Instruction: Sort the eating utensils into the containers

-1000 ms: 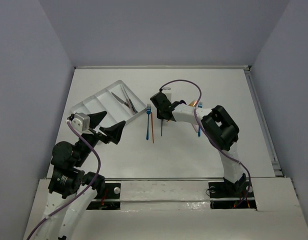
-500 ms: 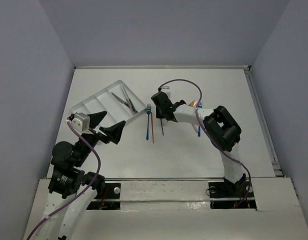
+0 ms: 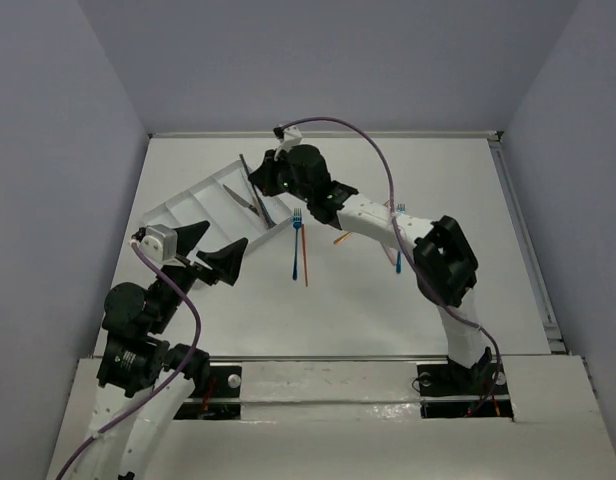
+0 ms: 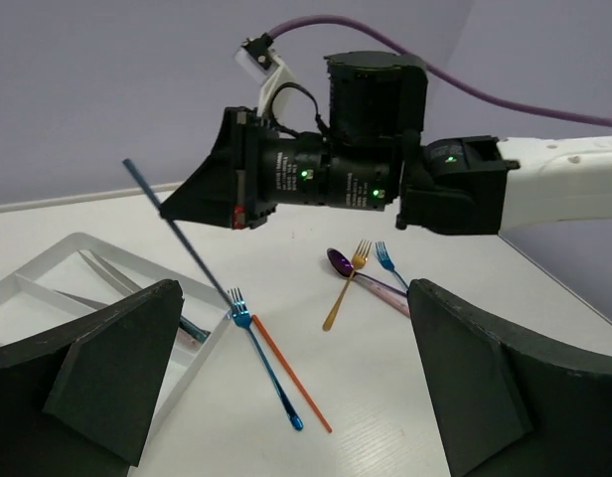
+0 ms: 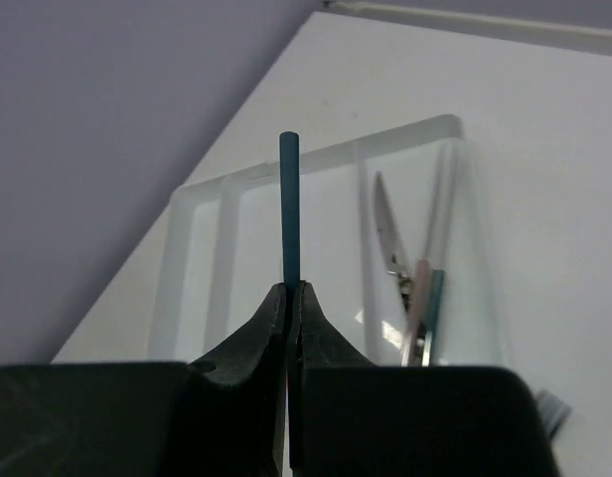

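Left jaws gape wide, empty, at 7 o'clock near the white tray [image 3: 183, 208] at 10 o'clock on the desk [image 3: 408, 300]. Right jaws pinch a dark blue utensil [image 5: 289, 209] above the tray's right side; a blue fork [image 3: 296, 245] and orange utensil [image 3: 304, 258] lie just beside its rim.

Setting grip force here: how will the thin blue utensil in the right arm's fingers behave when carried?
Probably stiff: the blue utensil looks straight though held at one spot. Likely light, being so thin. It may pivot, since the right fingers pinch only a short stretch.
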